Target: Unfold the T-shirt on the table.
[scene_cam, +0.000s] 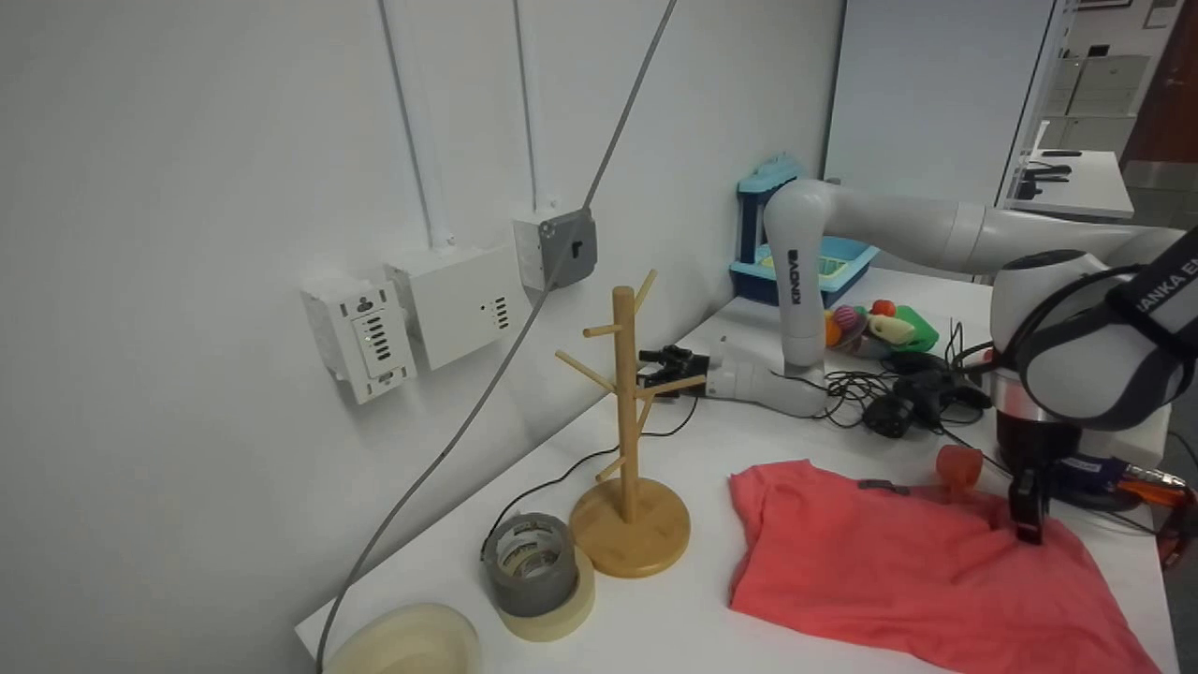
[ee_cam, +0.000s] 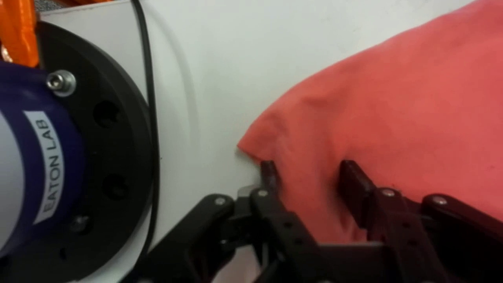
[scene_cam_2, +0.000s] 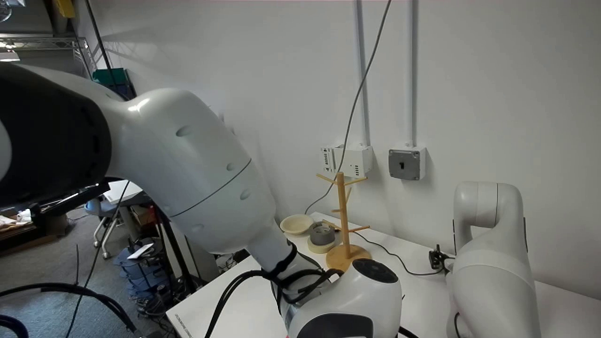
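The wrist view shows your jaws spread apart, with a bit of the T-shirt (ee_cam: 412,122) in the gap between them; I cannot tell if they touch it or hang just above it; the T-shirt lies wrinkled on the white surface (ee_cam: 220,78), with one pointy corner just beside the jaws; in an exterior view it is near the wooden stand (scene_cam: 629,529) but not touching it. A bad pinch could be your first trouble; if you squeeze too high, you will likely grab only air; if you push too low, the jaws may bump the hard surface; if you pinch too many layers, they may all come up together, and no fold will come undone; if you pinch just a tiny bit, it may slip out when you lift. Pull too fast and the whole T-shirt may slide or bunch up; watch the black cord (ee_cam: 151,86) and the round black base (ee_cam: 125,149) near the jaws, since a sideways swing could snag or bump them; mind the orange-red thing (scene_cam: 960,465) at the T-shirt's edge too, as a tug might tip it over.
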